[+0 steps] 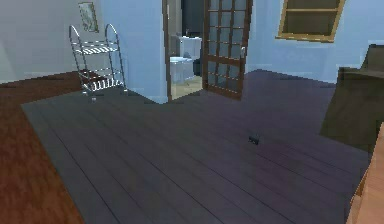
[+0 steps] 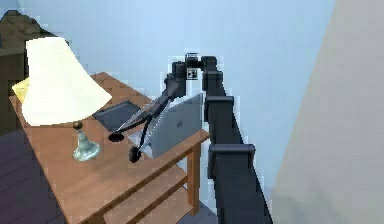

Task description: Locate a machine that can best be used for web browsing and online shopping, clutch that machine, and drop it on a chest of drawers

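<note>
Standing on wooden desk (image 2: 100, 182), lamp (image 2: 55, 85), laptop (image 2: 176, 122), end effector (image 2: 125, 143) nearby, grasp cannot be told, blue wall (image 2: 270, 50)

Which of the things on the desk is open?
The grey laptop, its lid raised; the dark slab beside the lamp lies flat.

Pale blue walls (image 1: 135, 40) over a dark plank floor (image 1: 180, 150)
A chrome wire shelf rack (image 1: 97, 60) stands left of an open wooden glazed door (image 1: 226, 45); a wood-framed window (image 1: 311, 18) lies farther right. A cream-shaded table lamp (image 2: 60, 80) stands on a brown wooden desk (image 2: 100, 185).
</note>
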